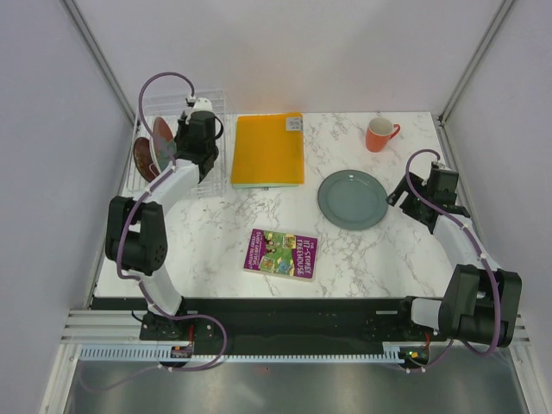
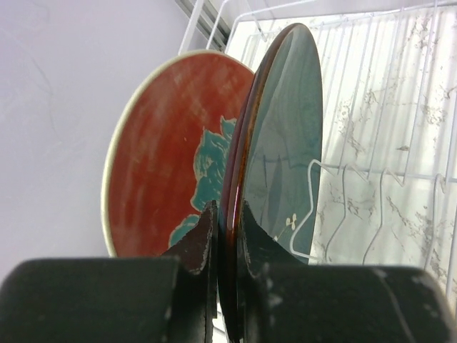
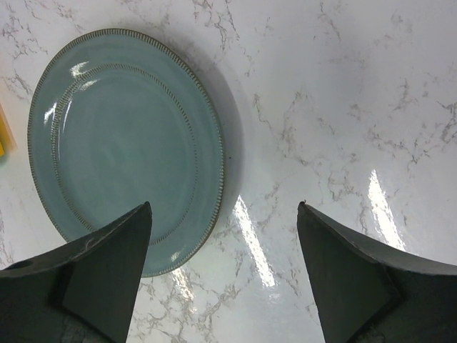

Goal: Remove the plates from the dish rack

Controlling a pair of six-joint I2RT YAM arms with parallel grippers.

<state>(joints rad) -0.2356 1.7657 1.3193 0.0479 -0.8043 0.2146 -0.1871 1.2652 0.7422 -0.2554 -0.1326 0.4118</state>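
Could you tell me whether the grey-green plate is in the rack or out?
Out: the grey-green plate lies flat on the table, apart from the rack.

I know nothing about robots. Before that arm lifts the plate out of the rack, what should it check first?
1. Grip: left jaws closed on the rim of the dark teal plate: ok.
2. Gap to the red plate right behind it: cannot tell, they look very close.
3. Plate's lower edge free of the dish rack wires: cannot tell, hidden.
4. Bare table to set it on: ok.
5. Right jaws open and holding nothing, beside the grey-green plate: ok.
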